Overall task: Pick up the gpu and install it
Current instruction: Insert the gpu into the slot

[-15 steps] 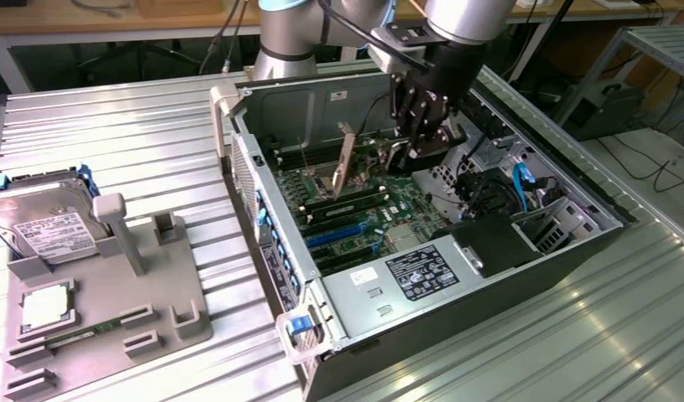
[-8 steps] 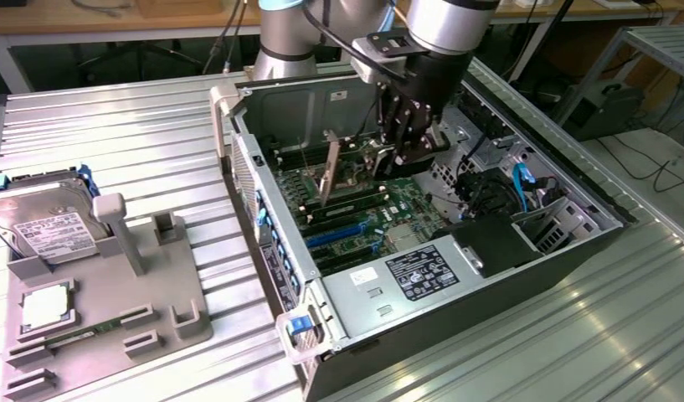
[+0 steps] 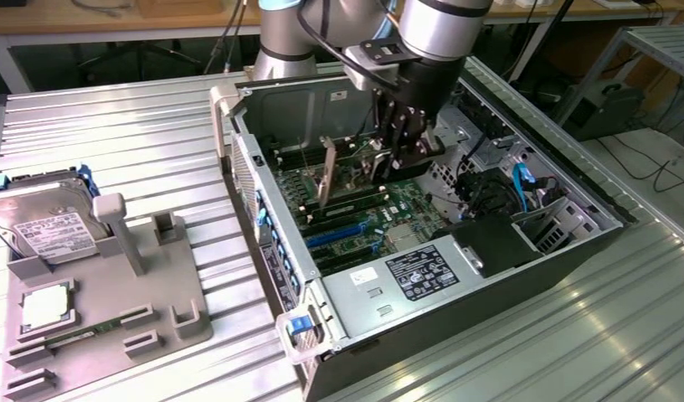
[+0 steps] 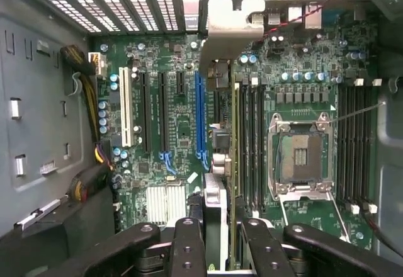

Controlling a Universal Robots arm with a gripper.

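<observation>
The gpu [image 3: 344,177] stands on edge inside the open computer case [image 3: 431,276], held just above the green motherboard [image 3: 375,219]. My gripper [image 3: 403,159] reaches down into the case and is shut on the card's upper edge. In the wrist view the gpu [image 4: 220,140] appears edge-on, running from between my black fingers [image 4: 189,245] toward its silver bracket [image 4: 232,28] at the case's rear slot openings. It hangs over the strip between the blue expansion slot [image 4: 200,119] and the memory slots [image 4: 249,138]. Whether its connector touches a slot is hidden.
A grey holder tray [image 3: 107,322] at the exterior view's left carries a silver hard drive [image 3: 46,226], a processor chip [image 3: 46,306] and a green memory stick [image 3: 84,332]. Inside the case are the empty processor socket [image 4: 299,157], cable bundles [image 4: 88,94], a black shroud [image 3: 492,243] and blue cables [image 3: 521,188].
</observation>
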